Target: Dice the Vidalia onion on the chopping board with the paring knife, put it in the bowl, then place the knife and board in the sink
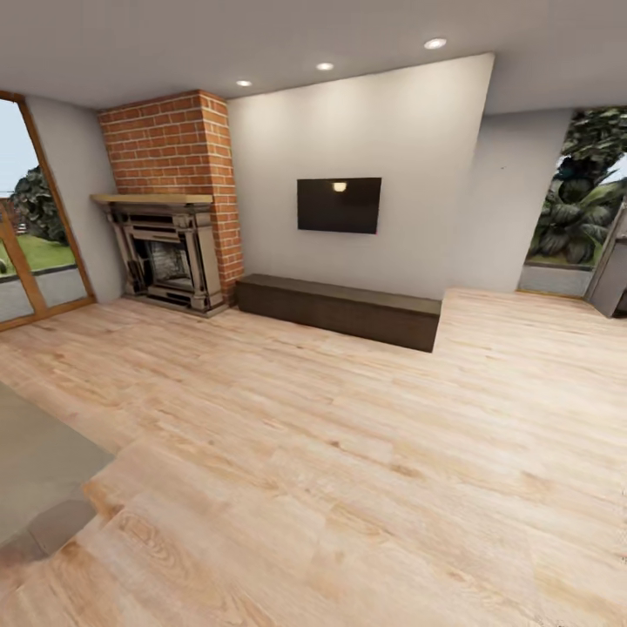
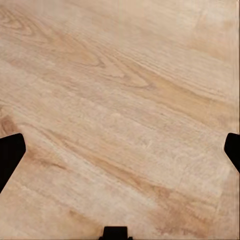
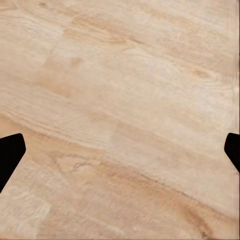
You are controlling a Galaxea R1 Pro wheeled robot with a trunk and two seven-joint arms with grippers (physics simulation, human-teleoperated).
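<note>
One brick fireplace (image 1: 170, 252) stands in the room, with one dark television (image 1: 339, 205) on the wall and one long low bench (image 1: 340, 310) beneath it. Three ceiling lights (image 1: 325, 66) glow overhead. Two glazed openings (image 1: 35, 235) show greenery outside. Below each gripper lies one wooden floor (image 2: 120, 110).

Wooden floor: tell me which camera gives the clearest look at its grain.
The left wrist view. The wooden floor lies close beneath the open left gripper, its grain lines sharp. The right wrist view shows similar planks between the open right gripper's fingertips. The head view shows the floor broadly, from afar.
</note>
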